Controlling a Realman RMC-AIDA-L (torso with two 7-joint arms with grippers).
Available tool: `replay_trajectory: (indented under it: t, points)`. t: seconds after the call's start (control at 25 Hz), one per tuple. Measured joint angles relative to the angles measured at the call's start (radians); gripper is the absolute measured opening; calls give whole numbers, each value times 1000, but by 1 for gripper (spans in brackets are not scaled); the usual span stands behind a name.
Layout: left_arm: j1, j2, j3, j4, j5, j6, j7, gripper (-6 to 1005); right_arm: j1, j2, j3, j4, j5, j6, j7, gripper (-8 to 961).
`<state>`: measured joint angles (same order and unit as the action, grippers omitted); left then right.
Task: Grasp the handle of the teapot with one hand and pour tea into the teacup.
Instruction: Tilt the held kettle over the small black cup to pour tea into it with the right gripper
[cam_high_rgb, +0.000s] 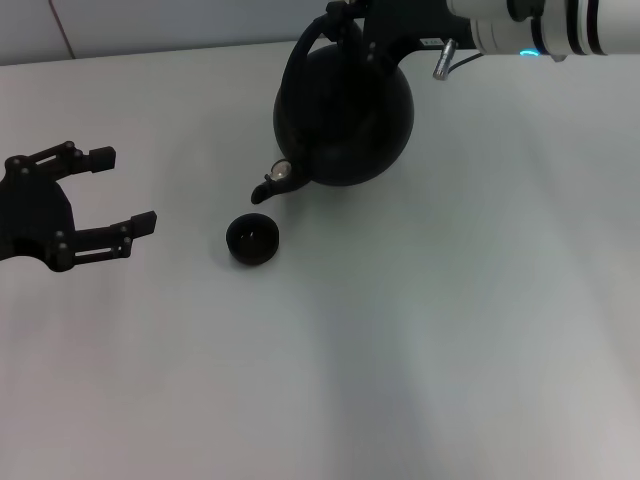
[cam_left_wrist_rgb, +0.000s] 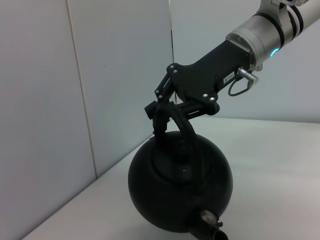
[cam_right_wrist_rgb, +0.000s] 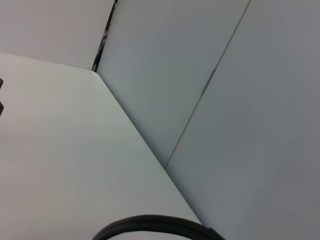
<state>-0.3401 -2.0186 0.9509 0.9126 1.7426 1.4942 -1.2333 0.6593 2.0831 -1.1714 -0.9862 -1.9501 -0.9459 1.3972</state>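
The right gripper (cam_high_rgb: 345, 22) has its fingers closed on the handle (cam_left_wrist_rgb: 192, 145) of the teapot (cam_high_rgb: 345, 110) at the far middle of the surface (cam_high_rgb: 450, 330) — spout tipped toward the teacup (cam_high_rgb: 252, 240) just nearer — while the left gripper (cam_high_rgb: 95, 190) waits at left, fingers open.

Matte black teapot (cam_high_rgb: 345, 110), black teacup (cam_high_rgb: 252, 240), black tools, white table (cam_high_rgb: 450, 330), perhaps pale grey walls (cam_left_wrist_rgb: 115, 75).

Round black teapot (cam_high_rgb: 345, 110) hangs tilted by its arched handle (cam_high_rgb: 302, 45), spout above the small black teacup (cam_high_rgb: 252, 240).
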Motion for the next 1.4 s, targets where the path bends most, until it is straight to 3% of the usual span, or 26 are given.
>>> replay_trajectory:
  t: [1.4]
  points:
    - [-3, -15, -14, -1, 0, -6, 16, 861, 2, 0, -35, -95, -114, -16, 2, 126]
